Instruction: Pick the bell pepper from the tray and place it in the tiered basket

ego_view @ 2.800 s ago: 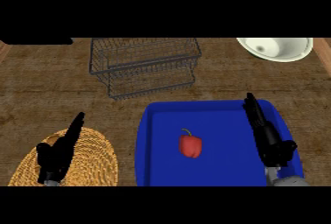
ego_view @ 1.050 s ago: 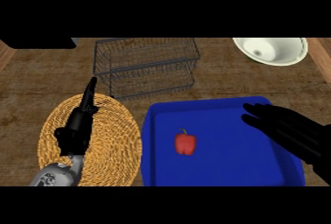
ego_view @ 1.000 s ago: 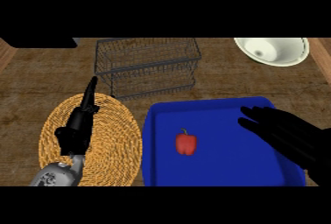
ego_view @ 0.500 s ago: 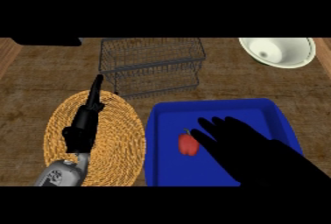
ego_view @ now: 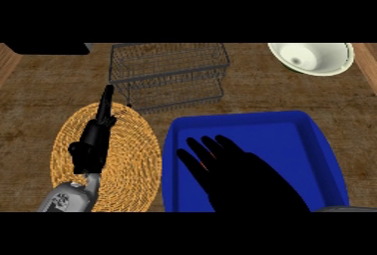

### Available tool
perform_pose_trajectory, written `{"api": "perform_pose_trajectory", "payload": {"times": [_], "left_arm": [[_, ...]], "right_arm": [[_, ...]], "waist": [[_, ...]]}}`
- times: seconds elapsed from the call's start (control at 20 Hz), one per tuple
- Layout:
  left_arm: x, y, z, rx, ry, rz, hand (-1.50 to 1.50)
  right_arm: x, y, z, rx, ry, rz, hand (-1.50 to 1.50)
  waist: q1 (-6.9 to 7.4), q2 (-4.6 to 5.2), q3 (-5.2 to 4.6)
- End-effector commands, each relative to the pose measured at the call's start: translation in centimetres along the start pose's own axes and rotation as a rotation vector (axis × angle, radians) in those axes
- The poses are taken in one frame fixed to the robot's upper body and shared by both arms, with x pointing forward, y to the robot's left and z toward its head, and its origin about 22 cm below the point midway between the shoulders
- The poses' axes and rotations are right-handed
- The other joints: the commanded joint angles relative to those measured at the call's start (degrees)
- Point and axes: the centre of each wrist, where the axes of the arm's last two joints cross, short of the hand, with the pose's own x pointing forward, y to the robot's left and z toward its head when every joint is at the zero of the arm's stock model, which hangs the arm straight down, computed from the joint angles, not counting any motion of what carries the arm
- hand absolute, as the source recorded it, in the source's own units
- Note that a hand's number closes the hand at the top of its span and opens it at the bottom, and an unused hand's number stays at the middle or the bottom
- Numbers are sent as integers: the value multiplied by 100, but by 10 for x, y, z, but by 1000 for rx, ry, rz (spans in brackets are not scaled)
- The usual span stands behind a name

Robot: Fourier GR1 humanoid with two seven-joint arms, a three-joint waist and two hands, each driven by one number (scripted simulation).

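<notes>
At the far left the brown wooden surface (ego_view: 37, 94) carries a round woven mat (ego_view: 132, 149); above the mat hangs the left robot hand (ego_view: 90, 149), seen edge-on, its fingers straight and together, pointing away toward the far side; it is released and grasps nothing; its grey forearm (ego_view: 70, 196) comes in from the lower edge.

Just beyond the mat, toward the middle, stands the wire tiered basket (ego_view: 169, 69), dark grey, with its two levels showing one over the other; nothing shows in either level; its near corner lies close to the tip of the left robot hand, but whether they touch I cannot tell.

Right of the mat and nearer than the basket lies the blue tray (ego_view: 294, 134), its left rim just beside the mat's edge; the right robot hand (ego_view: 243, 179) is spread over the tray's left half, palm down, fingers (ego_view: 197, 154) straight and fanned out toward the basket; it is released rather than clenched, with nothing curled into it.

The bell pepper (ego_view: 205, 165) is in the tray, under those fingers; only thin red slivers of it show between them; whether the hand touches it I cannot tell.

At the far right corner of the surface sits a white bowl (ego_view: 313, 57), well apart from the tray.
</notes>
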Motion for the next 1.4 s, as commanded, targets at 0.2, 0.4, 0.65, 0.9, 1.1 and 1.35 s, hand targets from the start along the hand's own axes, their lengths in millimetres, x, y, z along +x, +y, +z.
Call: {"api": "perform_pose_trajectory", "payload": {"times": [0.2,0.4,0.65,0.9,1.1,1.35], "left_arm": [[5,10,-3,16,2,13,0],[-3,9,-3,34,-5,1,0],[-8,-6,-4,18,4,-5,0],[-6,6,-4,18,8,15,0],[-3,-8,-5,6,6,6,0],[-7,-4,-9,22,1,0,0]], "right_arm": [[16,7,-19,70,236,124,-150],[22,6,-13,50,243,169,-150],[19,21,-30,46,266,213,-150],[16,17,-20,61,209,292,-150],[25,31,-25,52,185,348,-150],[13,42,-43,5,259,326,-150]], "waist": [[-36,-3,9],[-79,-7,7],[-88,15,14],[-76,15,18],[-83,18,18],[-90,35,20]]}}
